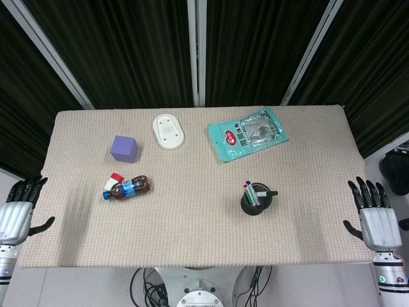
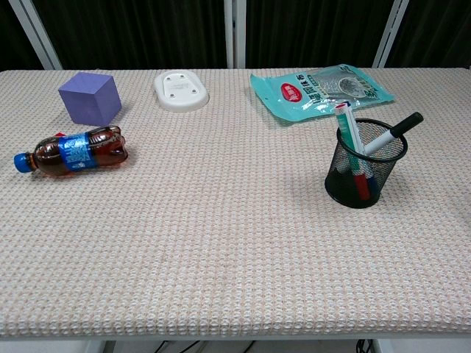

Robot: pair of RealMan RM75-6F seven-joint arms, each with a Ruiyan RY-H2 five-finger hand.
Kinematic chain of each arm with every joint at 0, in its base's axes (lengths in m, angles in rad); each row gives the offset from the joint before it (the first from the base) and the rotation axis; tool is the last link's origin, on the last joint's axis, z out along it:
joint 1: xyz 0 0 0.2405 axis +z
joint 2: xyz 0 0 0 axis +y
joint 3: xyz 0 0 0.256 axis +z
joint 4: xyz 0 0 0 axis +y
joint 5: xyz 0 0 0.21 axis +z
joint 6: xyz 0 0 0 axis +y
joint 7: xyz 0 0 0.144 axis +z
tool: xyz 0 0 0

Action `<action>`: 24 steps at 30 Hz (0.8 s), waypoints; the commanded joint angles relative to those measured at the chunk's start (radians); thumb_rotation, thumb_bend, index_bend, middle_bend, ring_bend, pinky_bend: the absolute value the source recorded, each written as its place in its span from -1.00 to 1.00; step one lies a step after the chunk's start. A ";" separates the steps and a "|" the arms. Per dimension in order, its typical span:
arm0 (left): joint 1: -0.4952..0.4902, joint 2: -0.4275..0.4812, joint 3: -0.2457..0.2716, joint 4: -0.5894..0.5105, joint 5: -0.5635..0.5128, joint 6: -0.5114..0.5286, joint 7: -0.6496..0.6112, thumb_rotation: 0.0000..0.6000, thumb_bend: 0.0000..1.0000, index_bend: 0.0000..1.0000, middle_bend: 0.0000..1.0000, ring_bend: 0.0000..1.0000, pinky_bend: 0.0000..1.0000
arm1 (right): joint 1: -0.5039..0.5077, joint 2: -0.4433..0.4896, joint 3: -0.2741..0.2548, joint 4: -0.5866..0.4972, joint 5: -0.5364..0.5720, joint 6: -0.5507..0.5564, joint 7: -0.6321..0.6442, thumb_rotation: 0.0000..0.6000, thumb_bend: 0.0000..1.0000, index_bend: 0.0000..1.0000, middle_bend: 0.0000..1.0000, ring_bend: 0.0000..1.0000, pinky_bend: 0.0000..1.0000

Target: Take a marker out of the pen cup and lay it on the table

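A: Pen cup is black mesh, upright on the right half of the surface, just in front of the teal snack packet. Several markers inside. The black-capped marker leans out over the right rim; the others stand steeper.

B: Hands?

A: Right hand is at the right edge of the surface, fingers apart, holding nothing. Left hand is at the left edge, same state. Neither shows in the chest view.

B: Risks?

A: My read: the cup is light and not fixed. Pull a marker sideways and it drags the rim, tipping the cup. The markers are also bunched, so fingers may catch two or knock the leaning one out.

B: Neighbours?

A: Packet is close behind; cola bottle, purple cube and white oval case are well apart. Plenty of bare surface in front of the cup for laying it.
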 commanded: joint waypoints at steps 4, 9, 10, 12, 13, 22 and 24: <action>0.011 -0.020 -0.026 0.038 0.043 -0.023 -0.017 1.00 -0.56 -0.91 -0.98 -1.00 -0.89 | 0.001 -0.001 -0.001 0.003 0.003 -0.004 0.000 1.00 -0.83 -1.00 -1.00 -1.00 -1.00; 0.019 -0.017 -0.038 0.029 0.059 -0.024 -0.007 1.00 -0.55 -0.91 -0.98 -1.00 -0.89 | 0.002 0.008 0.005 -0.015 -0.017 0.018 0.001 1.00 -0.83 -1.00 -1.00 -1.00 -1.00; 0.020 -0.016 -0.041 0.027 0.062 -0.024 -0.005 1.00 -0.55 -0.91 -0.98 -1.00 -0.89 | 0.004 0.009 0.007 -0.019 -0.020 0.021 0.000 1.00 -0.83 -1.00 -1.00 -1.00 -1.00; 0.024 -0.014 -0.049 0.024 0.067 -0.021 -0.002 1.00 -0.55 -0.91 -0.98 -1.00 -0.89 | 0.012 0.011 0.012 -0.032 -0.027 0.020 -0.006 1.00 -0.83 -1.00 -1.00 -1.00 -1.00; 0.025 -0.013 -0.052 0.020 0.070 -0.021 -0.002 1.00 -0.55 -0.91 -0.98 -1.00 -0.89 | 0.018 0.012 0.013 -0.042 -0.030 0.013 -0.010 1.00 -0.83 -1.00 -1.00 -1.00 -1.00; 0.041 -0.016 -0.058 0.015 0.089 -0.035 -0.018 1.00 -0.55 -0.91 -0.98 -1.00 -0.89 | 0.096 0.027 0.016 -0.113 -0.056 -0.091 -0.038 1.00 -0.83 -1.00 -1.00 -1.00 -1.00; 0.042 -0.017 -0.057 0.011 0.098 -0.043 -0.028 1.00 -0.55 -0.90 -0.98 -1.00 -0.89 | 0.123 0.029 0.021 -0.138 -0.062 -0.124 -0.063 1.00 -0.83 -1.00 -1.00 -1.00 -1.00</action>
